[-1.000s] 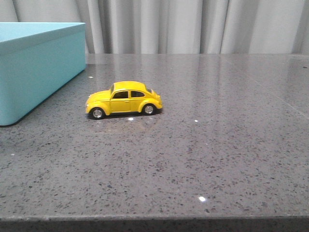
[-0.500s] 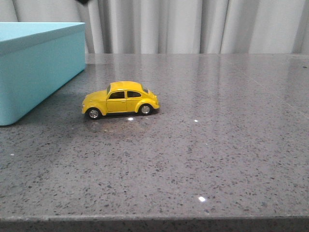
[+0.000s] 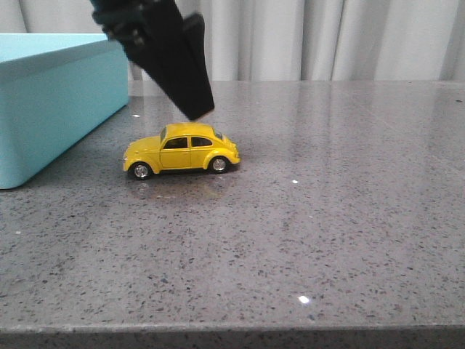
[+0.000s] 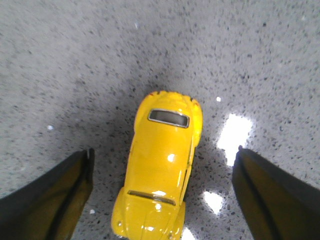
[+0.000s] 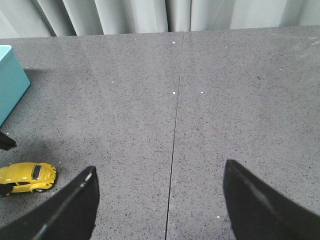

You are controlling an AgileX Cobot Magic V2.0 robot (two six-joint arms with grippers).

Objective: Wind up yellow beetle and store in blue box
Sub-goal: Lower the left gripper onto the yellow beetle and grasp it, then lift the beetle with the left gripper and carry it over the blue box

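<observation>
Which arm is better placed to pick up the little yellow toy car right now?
Left. The left gripper hangs open directly above the small glossy yellow toy car, its fingers either side of it. The right gripper, also open, is over bare grey stone table well off to the side.

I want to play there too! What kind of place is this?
Probably a robot test room: a speckled grey stone table, pale curtains behind, and just a yellow beetle beside a blue box.

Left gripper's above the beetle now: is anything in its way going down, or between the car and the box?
Nothing visible. The open left gripper straddles the yellow beetle, and only bare table separates it from the blue box.
</observation>
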